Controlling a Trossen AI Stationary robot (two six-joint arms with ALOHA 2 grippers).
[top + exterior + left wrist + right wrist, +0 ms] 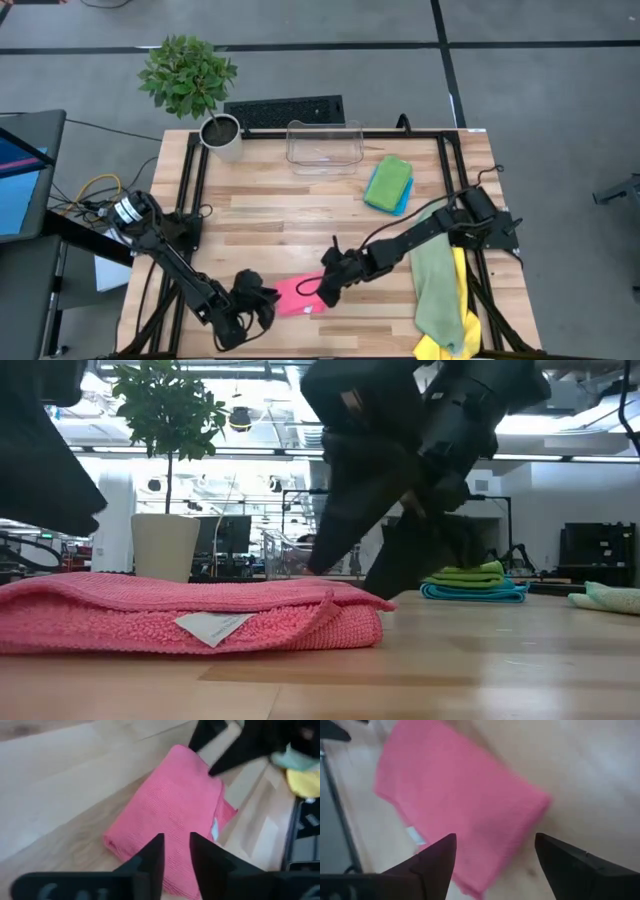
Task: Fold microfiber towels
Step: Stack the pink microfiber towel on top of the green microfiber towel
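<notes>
Inspection at lower centre of the high view: we find the pink towel [298, 294] folded flat on the table [280, 215]. Left gripper [174, 851] hangs over it, fingers slightly parted, empty; right gripper [495, 850] spread wide, empty.

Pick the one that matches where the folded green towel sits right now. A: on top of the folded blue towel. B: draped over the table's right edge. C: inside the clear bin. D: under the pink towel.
A: the high view shows the green towel stacked on the blue towel beside the clear bin, well apart from the pink towel.
</notes>
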